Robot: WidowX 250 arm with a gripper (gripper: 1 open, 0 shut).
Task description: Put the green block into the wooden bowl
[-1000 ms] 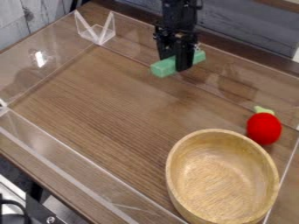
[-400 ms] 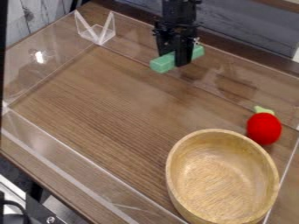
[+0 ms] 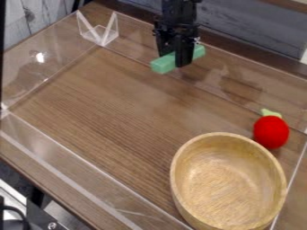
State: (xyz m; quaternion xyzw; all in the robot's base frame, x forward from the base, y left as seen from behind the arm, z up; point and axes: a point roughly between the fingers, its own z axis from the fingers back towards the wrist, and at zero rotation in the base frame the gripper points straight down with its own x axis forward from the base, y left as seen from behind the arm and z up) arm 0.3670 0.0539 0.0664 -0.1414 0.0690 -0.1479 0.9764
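Across the view, a brown wooden table is stretching out beneath everything, its grain running in fine streaks. Near its lower right corner, the bowl is sitting upright, showing its pale, bare inside and thick round rim. Up at the top, a dark arm is reaching down, ending in the black gripper. Toward the upper left, a clear, angular frame is standing well apart from the gripper. Beyond the bowl, close to the right edge, the red fruit is resting just beside the bowl's rim, its green top pointing away from the bowl. Smallest of the main things, the green block is sticking out on both sides of the gripper, whose fingers are pinching its middle, and it is staying outside the bowl, well apart from it.
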